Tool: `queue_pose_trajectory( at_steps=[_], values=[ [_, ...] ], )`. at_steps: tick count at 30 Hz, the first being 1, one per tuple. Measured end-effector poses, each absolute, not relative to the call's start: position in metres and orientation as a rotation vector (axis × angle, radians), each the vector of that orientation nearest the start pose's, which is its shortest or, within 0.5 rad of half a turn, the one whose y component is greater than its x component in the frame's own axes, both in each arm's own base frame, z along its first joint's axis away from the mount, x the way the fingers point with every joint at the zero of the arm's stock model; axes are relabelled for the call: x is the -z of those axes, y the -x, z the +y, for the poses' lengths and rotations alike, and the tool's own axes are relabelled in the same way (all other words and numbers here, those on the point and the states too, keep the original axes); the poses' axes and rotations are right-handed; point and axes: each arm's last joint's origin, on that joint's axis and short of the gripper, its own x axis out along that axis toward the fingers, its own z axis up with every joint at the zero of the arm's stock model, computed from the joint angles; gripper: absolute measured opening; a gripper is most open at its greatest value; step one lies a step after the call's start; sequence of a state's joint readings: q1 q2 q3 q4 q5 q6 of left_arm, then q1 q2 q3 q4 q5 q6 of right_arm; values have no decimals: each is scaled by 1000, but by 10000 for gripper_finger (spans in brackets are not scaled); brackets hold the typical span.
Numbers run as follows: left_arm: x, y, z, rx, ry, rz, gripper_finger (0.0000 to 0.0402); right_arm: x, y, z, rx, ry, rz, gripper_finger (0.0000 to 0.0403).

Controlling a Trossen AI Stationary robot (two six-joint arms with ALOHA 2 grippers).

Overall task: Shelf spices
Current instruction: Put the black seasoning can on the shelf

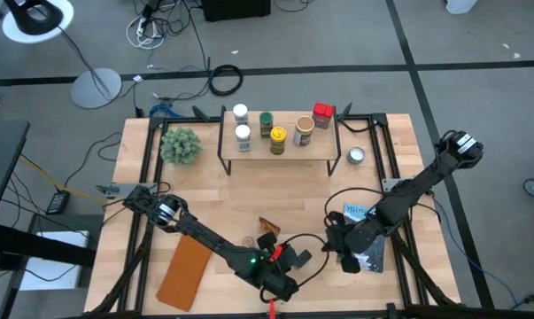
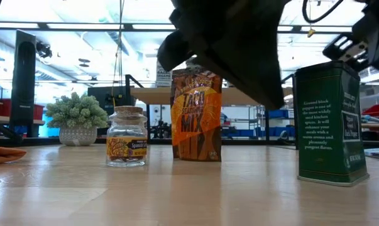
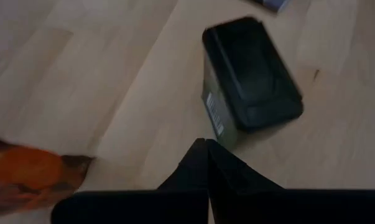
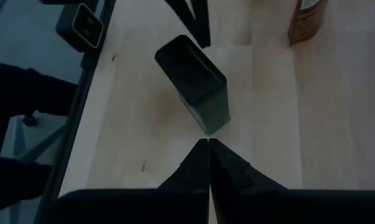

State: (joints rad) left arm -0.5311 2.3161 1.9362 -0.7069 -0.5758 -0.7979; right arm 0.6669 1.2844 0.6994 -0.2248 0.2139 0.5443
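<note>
The shelf [image 1: 322,147] stands at the far middle of the table, and several spices [image 1: 277,139] with white, green, yellow and tan lids, plus a red box [image 1: 322,113], stand on its plank. Near the front edge a dark tin [image 3: 249,74] [image 4: 196,81] [image 2: 330,125] stands upright on the table. An amber packet [image 2: 197,116] and a small glass jar [image 2: 126,137] stand to its left. My left gripper [image 3: 206,144] [image 1: 286,262] is shut just short of the tin's left side. My right gripper [image 4: 208,144] [image 1: 335,244] is shut, above and right of the tin.
A blue-and-white book [image 1: 366,244] lies under the right arm. A flat brown pad [image 1: 184,270] lies at the near left and a potted plant [image 1: 180,144] at the far left. A small round tin [image 1: 356,156] sits right of the shelf.
</note>
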Motion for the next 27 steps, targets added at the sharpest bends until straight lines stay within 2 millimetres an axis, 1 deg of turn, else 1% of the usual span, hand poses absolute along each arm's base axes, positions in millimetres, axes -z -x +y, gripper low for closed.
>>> queue_pose_trajectory(
  at_steps=[3, 6, 9, 12, 13, 16, 19, 23, 27],
  values=[
    [-181, -427, -239, -399, 173, 839, 0, -211, -195, 146, -224, -128, 827, 0],
    [-183, -423, -245, -391, 182, 837, 0, -232, -197, 148, -237, -53, 845, 0],
    [-186, -419, -250, -370, 156, 837, 0, -254, -208, 155, -227, 11, 892, 0],
    [-188, -414, -251, -383, 116, 845, 0, -270, -227, 168, -224, 95, 953, 0],
    [-188, -413, -251, -386, 109, 846, 0, -273, -234, 173, -225, 125, 976, 0],
    [-190, -411, -251, -385, 88, 858, 0, -273, -254, 188, -230, 234, 1069, 1],
    [-190, -409, -254, -367, 80, 867, 0, -272, -269, 200, -250, 333, 1132, 5],
    [-190, -407, -258, -333, 69, 881, 0, -279, -287, 213, -276, 388, 1107, 22],
    [-190, -406, -261, -316, 68, 887, 0, -285, -299, 222, -308, 399, 1049, 54]
  ],
)
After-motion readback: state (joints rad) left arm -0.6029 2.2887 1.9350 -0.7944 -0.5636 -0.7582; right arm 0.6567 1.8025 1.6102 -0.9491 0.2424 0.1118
